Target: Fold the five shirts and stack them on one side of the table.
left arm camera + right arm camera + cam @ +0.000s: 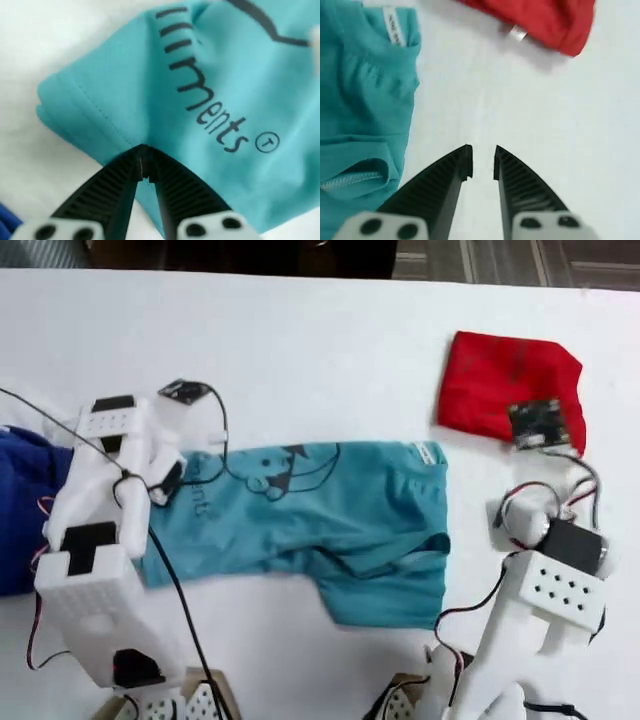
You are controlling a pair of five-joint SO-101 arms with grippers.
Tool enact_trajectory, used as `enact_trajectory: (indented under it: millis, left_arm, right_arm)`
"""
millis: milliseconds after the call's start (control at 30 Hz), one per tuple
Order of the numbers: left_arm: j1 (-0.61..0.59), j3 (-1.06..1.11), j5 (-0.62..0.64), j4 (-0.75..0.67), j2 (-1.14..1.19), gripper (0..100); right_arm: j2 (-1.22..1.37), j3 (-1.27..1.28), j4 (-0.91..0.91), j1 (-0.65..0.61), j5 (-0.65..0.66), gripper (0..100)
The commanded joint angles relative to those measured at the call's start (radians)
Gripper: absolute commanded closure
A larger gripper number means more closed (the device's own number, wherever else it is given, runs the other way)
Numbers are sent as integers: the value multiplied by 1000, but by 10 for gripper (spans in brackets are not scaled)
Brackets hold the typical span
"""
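A teal shirt (330, 520) lies spread across the middle of the table, printed side up. My left gripper (143, 162) is shut on a fold of its fabric at the hem, close to the black lettering (200, 95). The left arm (100, 500) stands over the shirt's left end. A folded red shirt (505, 385) rests at the far right. My right gripper (482, 161) hovers open over bare table between the teal shirt (365, 85) and the red shirt (540, 20), with nothing between its fingers. A blue shirt (20, 510) lies at the left edge.
The white table (300, 350) is bare at the back. The right arm (550, 590) stands at the front right, and black cables (180, 590) run from both arms down to the bases at the front edge.
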Motion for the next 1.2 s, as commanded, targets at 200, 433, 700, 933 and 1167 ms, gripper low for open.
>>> enact_trajectory:
  millis: [200, 433, 700, 933, 1167]
  left_arm:
    - [-6, -47, 25, -9, -2, 976]
    - [-9, -47, 29, -25, 2, 976]
    - [-12, -143, 32, -44, 3, 976]
    - [-12, -323, 23, -41, 101, 976]
    - [-14, -624, 60, 160, 345, 976]
  right_arm:
    - [151, -66, -139, -395, -132, 861]
    - [691, -187, -274, -469, -249, 878]
    - [1093, -474, -174, -458, -282, 866]
    - [1339, -835, -73, -400, -279, 854]
    - [1506, -1183, 119, -404, -279, 854]
